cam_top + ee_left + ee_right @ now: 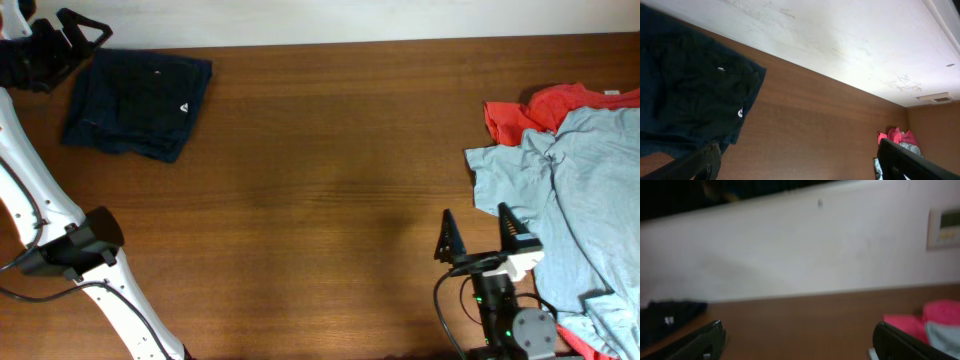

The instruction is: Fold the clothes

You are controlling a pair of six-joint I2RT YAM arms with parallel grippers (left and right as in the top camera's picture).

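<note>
Right gripper (478, 235) is hanging wide open, gripping nothing, with the blue shirt (580, 190) heaped just to its right, overlapping the red one (545, 110). Left gripper (797, 155), also gaping empty, is hovering by the folded navy shirt (140, 100), well apart from the heap, so the right arm looks nearer.

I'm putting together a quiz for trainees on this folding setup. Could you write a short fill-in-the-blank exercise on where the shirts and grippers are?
1. The folded dark navy shirt lies on the table near the ____ gripper.
2. The crumpled light blue-grey shirt partly covers a ____ shirt.
3. The right gripper is ____ and holds nothing.
Missing words: left; red-orange; open.
</note>
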